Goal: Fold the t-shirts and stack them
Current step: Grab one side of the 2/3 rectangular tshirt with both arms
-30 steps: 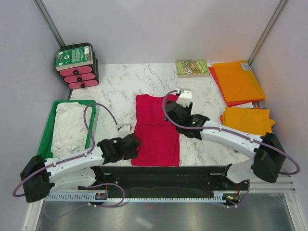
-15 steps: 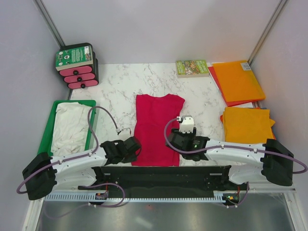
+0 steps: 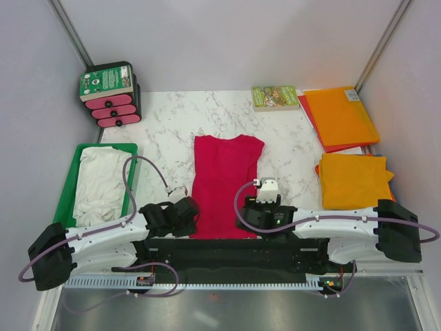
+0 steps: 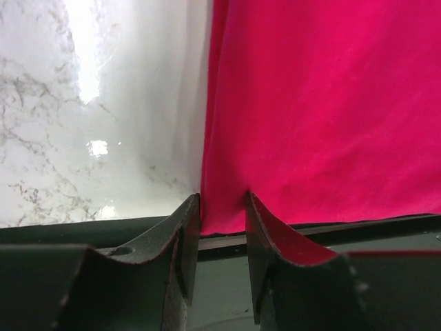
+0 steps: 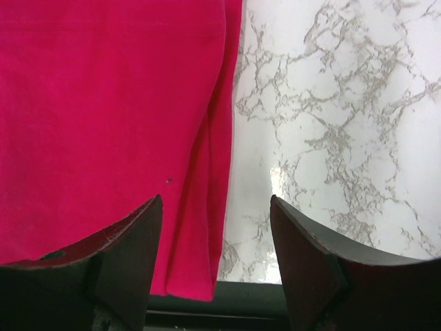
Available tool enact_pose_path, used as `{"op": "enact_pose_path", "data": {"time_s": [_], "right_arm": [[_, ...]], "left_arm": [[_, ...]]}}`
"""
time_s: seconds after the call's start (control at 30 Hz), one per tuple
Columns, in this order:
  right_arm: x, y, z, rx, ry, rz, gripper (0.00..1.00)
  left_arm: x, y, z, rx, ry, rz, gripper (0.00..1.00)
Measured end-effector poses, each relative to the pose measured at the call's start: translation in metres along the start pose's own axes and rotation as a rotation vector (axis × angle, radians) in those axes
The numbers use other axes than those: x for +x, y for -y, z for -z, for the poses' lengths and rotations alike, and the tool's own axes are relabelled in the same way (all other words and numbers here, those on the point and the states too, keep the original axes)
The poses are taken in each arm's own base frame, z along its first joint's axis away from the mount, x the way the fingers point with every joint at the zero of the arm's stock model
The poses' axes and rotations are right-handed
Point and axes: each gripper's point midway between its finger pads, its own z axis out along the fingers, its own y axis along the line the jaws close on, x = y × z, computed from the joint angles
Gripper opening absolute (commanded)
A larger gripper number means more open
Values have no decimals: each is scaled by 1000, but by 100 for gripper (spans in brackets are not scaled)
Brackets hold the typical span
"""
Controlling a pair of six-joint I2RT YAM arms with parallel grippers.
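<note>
The red shirt (image 3: 224, 183) lies flat mid-desk (image 3: 172, 117). The overhead view hides the jaws. The wrist views show the left end effector (image 4: 222, 198) narrowly parted astride the shirt's 7 o'clock corner, and the right end effector (image 5: 216, 201) wide apart astride its 5 o'clock corner.

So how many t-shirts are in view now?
3: crimson t-shirt at centre, white t-shirt in the green tray, orange t-shirt at the right edge. More may hide beneath the orange one.
</note>
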Motion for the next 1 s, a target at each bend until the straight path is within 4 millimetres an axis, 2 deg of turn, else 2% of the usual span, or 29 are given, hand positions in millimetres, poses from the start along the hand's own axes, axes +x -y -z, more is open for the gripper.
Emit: {"op": "enact_pose_path", "data": {"time_s": [0.13,0.33,0.6,0.8,1.0], "right_arm": [[9,2,4,4,-12,-1,71],[17,0,6,3,-26,-8,73],[42,-8,10,-17,-109,-2,74],[64,-10,10,-9,-178,12,69],[73,-9,17,-6,-200,-13,61]], "left_arm": [[8,-12,-4,-68,-40,-4,40],[9,-9,-6,-152,-80,-25,37],[9,-7,-6,-155,-82,-28,34],[9,-7,-6,-154,-83,-22,32],[10,-6,-6,-152,-82,-21,31]]}}
